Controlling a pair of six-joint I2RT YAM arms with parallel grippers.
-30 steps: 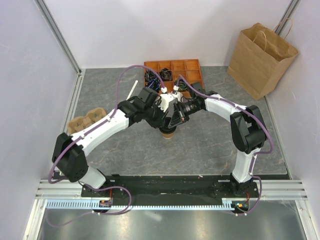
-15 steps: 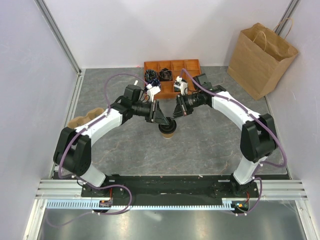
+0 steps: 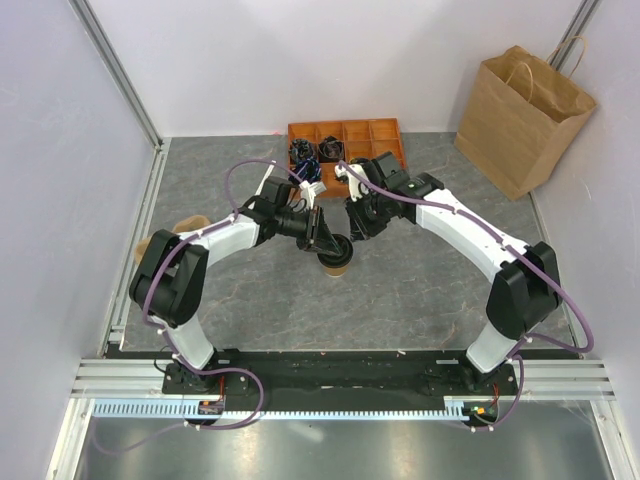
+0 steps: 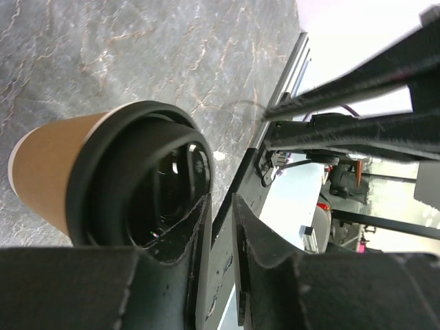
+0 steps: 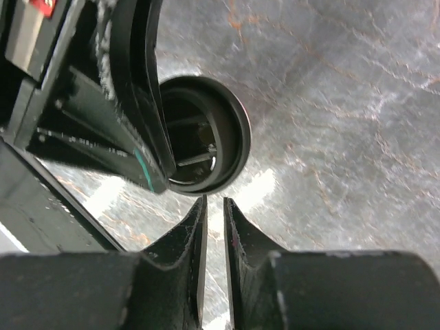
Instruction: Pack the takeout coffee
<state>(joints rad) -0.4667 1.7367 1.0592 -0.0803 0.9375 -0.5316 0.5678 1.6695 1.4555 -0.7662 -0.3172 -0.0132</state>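
Note:
The takeout coffee [image 3: 337,265] stands upright mid-table, a brown paper cup [image 4: 48,165] with a black lid [image 5: 232,134]. My left gripper [image 3: 324,240] is low at the cup's left side. Its fingers stand a narrow slit apart with nothing between them [image 4: 220,201], and one finger [image 5: 141,103] lies across the lid's edge. My right gripper [image 3: 354,234] hovers just above and to the right of the lid. Its fingers [image 5: 214,201] are also slightly apart and hold nothing, with the tips just short of the lid's rim.
A large brown paper bag [image 3: 525,120] with handles stands open at the back right. An orange compartment tray [image 3: 380,135] holding dark items sits behind the grippers. A tan cardboard cup carrier [image 3: 160,243] lies at the left, partly behind my left arm.
The right gripper has opened a little and drawn back. The left arm has folded back and its gripper has dropped beside the cup. The cup stayed put.

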